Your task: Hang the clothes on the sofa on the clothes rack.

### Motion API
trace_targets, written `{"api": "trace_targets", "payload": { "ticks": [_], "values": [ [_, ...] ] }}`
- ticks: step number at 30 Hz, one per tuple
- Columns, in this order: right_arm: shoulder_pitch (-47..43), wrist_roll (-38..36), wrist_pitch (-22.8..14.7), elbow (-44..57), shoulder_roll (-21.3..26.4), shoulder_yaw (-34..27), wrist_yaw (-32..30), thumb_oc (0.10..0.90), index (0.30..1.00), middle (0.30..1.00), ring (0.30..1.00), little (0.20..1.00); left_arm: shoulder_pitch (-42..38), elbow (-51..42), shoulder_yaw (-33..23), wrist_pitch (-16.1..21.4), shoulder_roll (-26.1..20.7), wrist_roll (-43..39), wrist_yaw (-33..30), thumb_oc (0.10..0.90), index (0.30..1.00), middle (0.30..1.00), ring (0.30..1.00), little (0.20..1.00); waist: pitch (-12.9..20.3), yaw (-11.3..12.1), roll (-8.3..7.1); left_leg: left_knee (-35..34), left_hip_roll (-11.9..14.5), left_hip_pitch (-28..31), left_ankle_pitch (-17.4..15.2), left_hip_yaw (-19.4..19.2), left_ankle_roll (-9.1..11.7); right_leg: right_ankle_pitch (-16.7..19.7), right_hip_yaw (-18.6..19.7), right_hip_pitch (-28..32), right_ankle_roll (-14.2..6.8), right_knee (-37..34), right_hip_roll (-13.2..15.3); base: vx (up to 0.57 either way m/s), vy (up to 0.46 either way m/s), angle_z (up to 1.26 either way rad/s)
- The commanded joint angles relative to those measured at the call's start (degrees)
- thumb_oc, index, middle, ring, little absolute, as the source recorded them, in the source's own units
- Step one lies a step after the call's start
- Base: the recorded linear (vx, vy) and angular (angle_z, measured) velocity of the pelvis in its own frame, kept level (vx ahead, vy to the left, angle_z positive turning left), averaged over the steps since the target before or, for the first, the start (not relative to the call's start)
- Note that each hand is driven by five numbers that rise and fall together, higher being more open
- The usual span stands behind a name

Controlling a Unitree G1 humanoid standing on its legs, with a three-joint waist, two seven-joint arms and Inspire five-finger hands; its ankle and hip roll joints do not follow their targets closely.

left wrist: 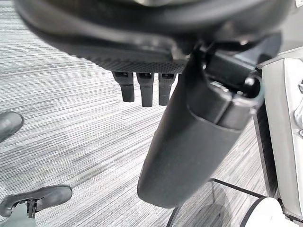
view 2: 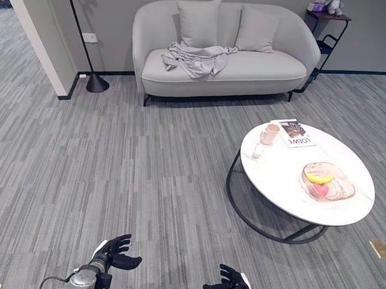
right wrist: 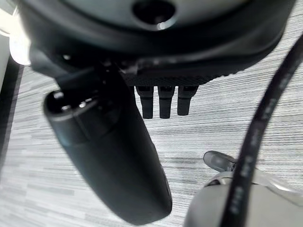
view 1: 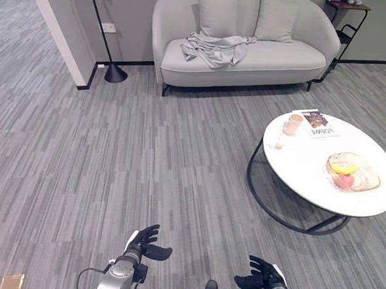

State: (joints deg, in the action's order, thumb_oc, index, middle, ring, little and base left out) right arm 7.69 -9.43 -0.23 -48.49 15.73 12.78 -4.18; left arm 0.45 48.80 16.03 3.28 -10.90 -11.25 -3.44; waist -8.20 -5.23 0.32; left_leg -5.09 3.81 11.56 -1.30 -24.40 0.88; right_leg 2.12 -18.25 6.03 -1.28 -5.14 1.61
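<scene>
The grey clothes (view 1: pixel 215 49) lie crumpled on the seat of the sofa (view 1: pixel 305 23), well apart from both hands. The left hand (view 1: pixel 146 242) and right hand (view 1: pixel 261 276) hang low over the carpet, fingers relaxed and holding nothing. The risk is the approach: the round desk (view 1: pixel 309 171) stands to the right of the path, and a drift that way could knock its cup (view 1: pixel 292 124). The floor lamp (view 1: pixel 114 71) guards the sofa's left end. Between them the carpet lies open. A small dark tiered rack stands by the sofa's right end.

You get even, bright room light — soft shadow under the round table (view 1: pixel 290 163); both wrist views blur up close.
</scene>
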Motion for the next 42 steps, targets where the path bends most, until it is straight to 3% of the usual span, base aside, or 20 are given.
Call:
{"api": "trace_targets", "payload": {
  "ticks": [1, 8, 11, 12, 15, 17, 19, 22, 25, 27, 28, 29, 30, 31, 32, 34, 36, 38, 40, 42],
  "values": [
    [-3.0, -0.9, -2.5, 2.2, 2.2, -0.8, -0.4, 0.8, 0.9, 0.9, 0.9, 0.9, -4.1, -3.2, 0.9, 2.7, -1.0, -0.7, -0.3, 0.8, 0.9, 0.9, 0.9, 0.9, -0.5, -1.8, -2.25, 0.1, 0.7, 0.8, -1.5, 1.2, 2.9, -3.7, 2.2, 2.9, -3.6, 0.3, 3.4, 0.04, -0.046, 0.03],
    [-2.6, -2.1, -3.1, 4.5, 3.2, -1.2, -0.1, 0.8, 0.9, 0.9, 0.9, 0.9, -3.7, -6.6, 0.4, 3.0, -1.1, -5.0, -0.4, 0.8, 0.9, 0.9, 0.9, 0.9, -2.7, -1.3, -2.82, 9.0, 2.7, -2.3, -2.8, 2.1, 4.5, -6.0, 2.8, 3.6, -2.3, 1.0, 2.7, 0.08, -0.126, 0.01],
    [-2.0, -1.9, -3.4, 6.6, 4.2, -1.1, -0.1, 0.8, 0.9, 0.9, 0.9, 0.9, -4.1, -8.2, 0.7, 3.1, -1.1, -6.0, -0.3, 0.8, 0.9, 0.9, 0.9, 0.9, -4.3, -0.9, -3.36, 22.3, 5.8, -8.7, 0.0, 4.3, 5.8, -8.3, 3.2, 4.5, 0.3, 1.5, 1.2, 0.08, -0.226, 0.11],
    [-2.6, -2.2, -3.4, 7.3, 4.9, -1.2, -0.5, 0.8, 0.9, 0.9, 0.9, 0.9, -4.7, -9.0, 1.0, 3.2, -1.0, -7.0, -0.5, 0.8, 0.9, 0.9, 0.9, 0.9, -6.1, 0.0, -4.16, 31.9, 7.0, -14.1, 5.4, 7.1, 5.4, -8.7, 3.2, 5.0, 2.0, 1.9, 0.7, 0.01, -0.159, 0.08],
    [-3.2, -2.9, -3.3, 7.2, 4.9, -1.0, -0.8, 0.8, 0.9, 0.9, 0.9, 0.9, -5.2, -8.7, 1.4, 3.0, -0.8, -7.3, -0.9, 0.8, 0.9, 0.9, 0.9, 0.9, -6.2, 0.4, -4.81, 32.5, 7.2, -18.7, 5.8, 8.2, 4.9, -9.6, 2.9, 6.1, 1.9, 1.3, 0.6, 0.26, -0.132, 0.04],
    [-2.9, -2.9, -3.3, 7.1, 4.8, -1.1, -0.6, 0.8, 0.9, 0.9, 0.9, 0.9, -4.5, -9.2, 1.5, 2.9, -0.7, -7.3, -0.7, 0.8, 0.9, 0.9, 0.9, 0.9, -5.3, 1.1, -5.1, 25.0, 6.3, -19.7, 3.0, 7.3, 5.0, -11.2, 3.3, 8.2, 0.4, 0.2, 1.3, 0.43, 0.039, 0.03],
    [-3.3, -2.1, -3.5, 7.1, 4.8, -0.6, -0.7, 0.8, 0.9, 0.9, 0.9, 0.9, -3.9, -9.9, 1.2, 2.8, -0.5, -7.0, -0.5, 0.8, 0.9, 0.9, 0.9, 0.9, -4.3, 1.8, -4.79, 8.4, 7.1, -22.8, 8.6, 4.5, 6.3, -13.1, 2.7, 10.2, -0.9, 0.1, 1.8, 0.41, 0.051, -0.01],
    [-4.4, -0.8, -3.5, 6.5, 4.8, 0.0, -0.9, 0.8, 0.9, 0.9, 0.9, 0.9, -3.5, -9.8, -0.4, 2.7, -0.1, -8.0, -1.0, 0.8, 0.9, 0.9, 0.9, 0.9, -3.3, 2.2, -4.99, 0.1, 8.8, -26.1, 10.3, 1.1, 6.5, -14.3, 2.6, 12.9, -2.4, 0.1, 2.0, 0.52, 0.035, -0.1],
    [-3.7, 0.2, -3.4, 7.1, 4.5, 0.5, 0.2, 0.8, 0.9, 0.9, 0.9, 0.9, -2.3, -9.6, -1.8, 2.7, -0.1, -8.7, -0.8, 0.8, 0.9, 0.9, 0.9, 0.9, -1.3, 2.9, -4.75, 0.1, 7.1, -23.9, 12.1, 1.0, 6.2, -14.3, 4.4, 15.1, -3.9, 0.5, 2.6, 0.63, 0.074, -0.32],
    [-3.3, 1.5, -3.2, 6.6, 3.9, 1.2, 0.7, 0.8, 0.9, 0.9, 0.9, 0.9, -1.8, -10.3, -1.9, 2.9, -0.4, -9.0, -1.3, 0.8, 0.9, 0.9, 0.9, 0.9, 0.4, 3.9, -6.19, 0.4, 2.1, -20.6, 12.1, 0.4, 4.0, -9.1, 5.4, 13.9, -6.8, 11.3, 8.1, 0.66, 0.155, -0.58],
    [-3.3, 1.5, -3.2, 6.6, 3.9, 1.2, 0.7, 0.8, 0.9, 0.9, 0.9, 0.9, -1.8, -10.3, -1.9, 2.8, -0.4, -9.0, -1.3, 0.8, 0.9, 0.9, 0.9, 0.9, 0.4, 4.0, -6.31, 0.4, 2.0, -20.5, 12.0, 0.2, 3.9, -9.3, 5.5, 13.8, -6.9, 11.5, 8.3, 0.72, 0.215, -0.69],
    [-3.6, 1.3, -3.2, 6.4, 3.6, 1.3, 0.8, 0.8, 0.9, 0.9, 0.9, 0.9, -1.9, -11.4, -2.2, 2.7, -0.8, -9.4, -1.1, 0.8, 0.9, 0.9, 0.9, 0.9, -0.3, 4.2, -6.81, 0.2, -1.6, -16.8, 8.8, 0.0, 1.2, -0.9, 6.4, 9.0, -8.2, 25.8, 11.4, 0.44, 0.185, -0.82],
    [-3.9, 1.5, -3.1, 6.7, 3.5, 1.2, 0.6, 0.8, 0.9, 0.9, 0.9, 0.9, -2.0, -11.8, -2.2, 2.7, -0.9, -9.4, -1.1, 0.8, 0.9, 0.9, 0.9, 0.9, -1.0, 4.0, -6.98, 0.1, -3.1, -14.6, 6.9, -0.5, -0.4, 3.6, 6.6, 6.1, -8.8, 32.6, 13.4, 0.44, 0.188, -0.67],
    [-3.9, 1.5, -3.1, 6.7, 3.4, 1.2, 0.6, 0.8, 0.9, 0.9, 0.9, 0.9, -2.0, -11.8, -2.3, 2.6, -0.9, -9.4, -1.1, 0.8, 0.9, 0.9, 0.9, 0.9, -1.1, 4.1, -7.08, 0.1, -3.3, -14.6, 6.8, -0.6, -0.5, 3.5, 6.8, 5.9, -8.9, 32.9, 13.6, 0.44, 0.197, -0.21],
    [-4.1, 1.5, -2.7, 7.7, 3.1, 0.8, 0.6, 0.8, 0.9, 0.9, 0.9, 0.9, -2.8, -12.0, -1.8, 2.3, -1.7, -8.5, -1.3, 0.8, 0.9, 0.9, 0.9, 0.9, -2.4, 3.1, -6.47, 0.1, -4.9, -10.0, 3.0, -1.3, -2.9, 9.5, 5.7, 0.1, -9.2, 43.3, 17.6, 0.44, 0.171, 0.26],
    [-4.2, 1.5, -2.6, 7.8, 2.9, 0.5, 0.5, 0.8, 0.9, 0.9, 0.9, 0.9, -3.3, -12.1, -1.9, 2.2, -1.9, -8.3, -1.3, 0.8, 0.9, 0.9, 0.9, 0.9, -3.0, 2.7, -5.9, 0.1, -5.1, -8.1, 1.2, -1.9, -3.5, 8.3, 4.0, -3.5, -9.2, 46.6, 20.1, 0.47, 0.091, 0.27],
    [-3.8, 1.9, -2.2, 9.3, 3.1, -0.2, 1.1, 0.8, 0.9, 0.9, 0.9, 0.9, -4.0, -12.4, -2.1, 2.3, -1.9, -8.7, -1.3, 0.8, 0.9, 0.9, 0.9, 0.9, -4.4, 0.3, -3.3, 0.1, -4.1, -2.9, -2.6, -1.8, -2.5, 1.3, -2.4, -10.3, -7.2, 36.5, 22.6, 0.59, -0.126, 0.12],
    [-3.7, 2.2, -2.1, 9.8, 3.5, -0.4, 1.1, 0.8, 0.9, 0.9, 0.9, 0.9, -3.8, -12.8, -2.1, 2.4, -1.9, -8.6, -1.2, 0.8, 0.9, 0.9, 0.9, 0.9, -4.9, -0.5, -2.56, 0.1, -3.6, -1.6, -3.3, -1.7, -1.9, 1.2, -4.2, -10.7, -7.3, 30.5, 21.8, 0.39, -0.219, 0.17],
    [-3.9, 2.6, -1.6, 10.7, 3.6, -0.7, 1.0, 0.8, 0.9, 0.9, 0.9, 0.9, -3.5, -13.0, -3.1, 2.5, -1.6, -8.5, -1.3, 0.8, 0.9, 0.9, 0.9, 0.9, -5.4, -2.3, -2.65, 0.1, -3.2, 2.5, -6.0, -1.6, 0.5, 3.2, -4.9, -13.5, -9.6, 8.0, 16.9, 0.62, -0.388, 0.29],
    [-3.9, 2.9, -1.3, 11.1, 3.6, -0.6, 1.1, 0.8, 0.9, 0.9, 0.9, 0.9, -3.7, -12.7, -3.7, 2.6, -1.4, -8.1, -1.5, 0.8, 0.9, 0.9, 0.9, 0.9, -5.8, -3.2, -2.7, 0.1, -3.0, 4.4, -7.2, -1.4, 1.4, 5.9, -3.1, -15.3, -10.6, 0.8, 14.6, 0.44, -0.239, -0.03]
  ]
}}
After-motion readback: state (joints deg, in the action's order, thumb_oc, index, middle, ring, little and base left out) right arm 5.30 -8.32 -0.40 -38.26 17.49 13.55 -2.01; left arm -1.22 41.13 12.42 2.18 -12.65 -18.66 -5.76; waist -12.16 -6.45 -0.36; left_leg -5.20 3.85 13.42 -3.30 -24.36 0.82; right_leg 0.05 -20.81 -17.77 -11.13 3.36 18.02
